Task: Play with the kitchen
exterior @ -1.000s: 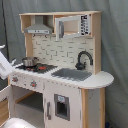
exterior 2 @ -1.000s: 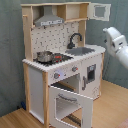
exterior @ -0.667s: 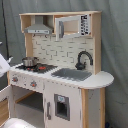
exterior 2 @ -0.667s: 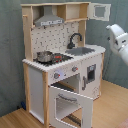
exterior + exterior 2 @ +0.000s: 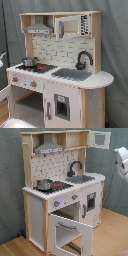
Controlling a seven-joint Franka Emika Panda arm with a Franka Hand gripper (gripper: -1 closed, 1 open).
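Grey curtain behind; I see the kitchen (image 5: 60, 70) (image 5: 65, 188) on the wooden floor (image 5: 112, 235), oven door (image 5: 70, 230) hanging open. The arm (image 5: 122, 160) hovers beside its sink; jaws' state I cannot tell.

No legible text, brand, number or sign found on the kitchen (image 5: 57, 75) or elsewhere in both exterior views; any markings too small to read.

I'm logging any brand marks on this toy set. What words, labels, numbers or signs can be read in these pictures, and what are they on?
No text can be read in either exterior view.
The kitchen has a small dark keypad panel beside its microwave door in the first exterior view: its marks are too blurred to read.
The knobs in the second exterior view carry no legible marking.
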